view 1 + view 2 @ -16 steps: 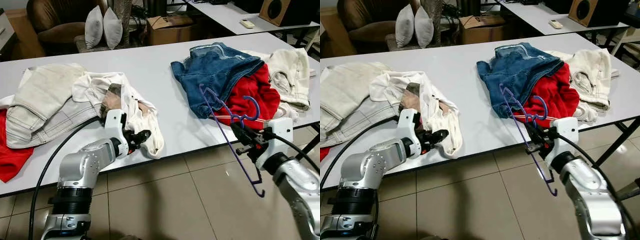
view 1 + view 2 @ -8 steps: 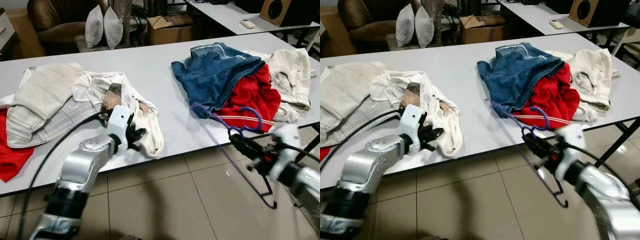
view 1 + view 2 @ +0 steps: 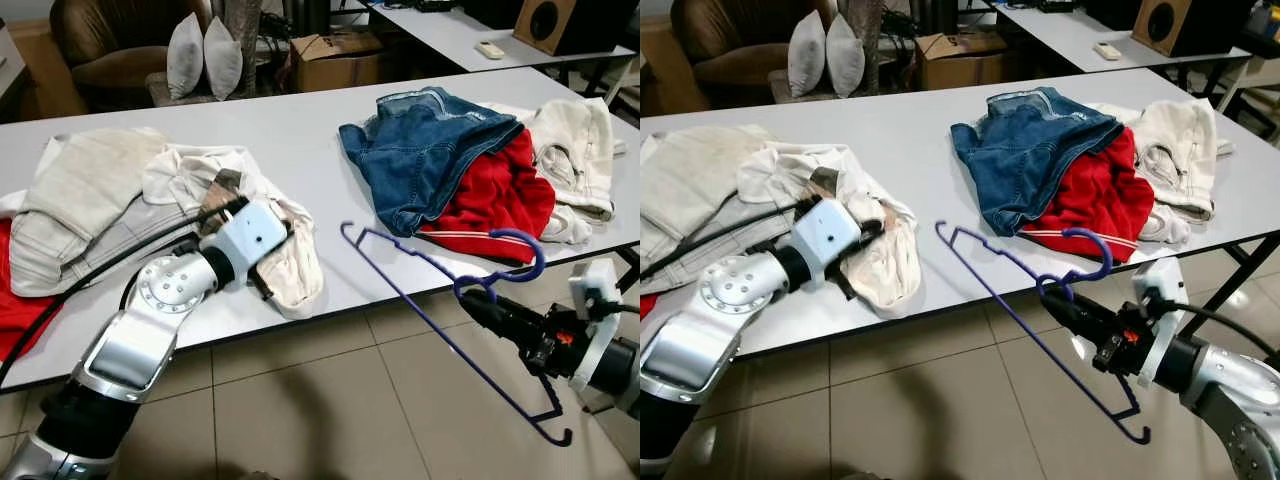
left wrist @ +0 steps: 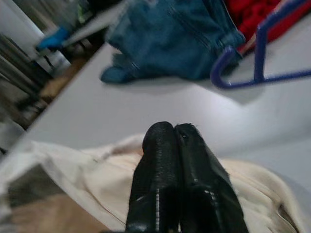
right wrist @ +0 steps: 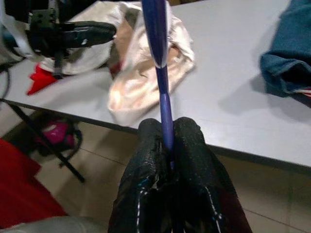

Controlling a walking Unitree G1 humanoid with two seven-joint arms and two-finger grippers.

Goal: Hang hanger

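Observation:
A purple wire hanger (image 3: 420, 306) hangs in the air off the table's front edge, held upright, its hook (image 3: 530, 248) by the red garment. My right gripper (image 3: 470, 298) is shut on it near the hook; in the right wrist view the fingers (image 5: 150, 145) pinch the purple rod (image 5: 163, 73). My left gripper (image 3: 262, 290) is shut with nothing between the fingers, low over a crumpled cream garment (image 3: 295, 265) at the table's front edge. In the left wrist view its fingertips (image 4: 160, 133) press together above that garment.
The white table (image 3: 300, 140) bears blue jeans (image 3: 430, 150), a red garment (image 3: 500, 195), a white garment (image 3: 580, 150) and beige trousers (image 3: 90, 190). Red cloth (image 3: 15, 310) hangs at the far left. An armchair, pillows (image 3: 205, 55) and a cardboard box (image 3: 335, 55) stand behind.
My right gripper has moved level and turned the hanger, its far corner swinging left. My left arm has rotated, its wrist now over the cream garment.

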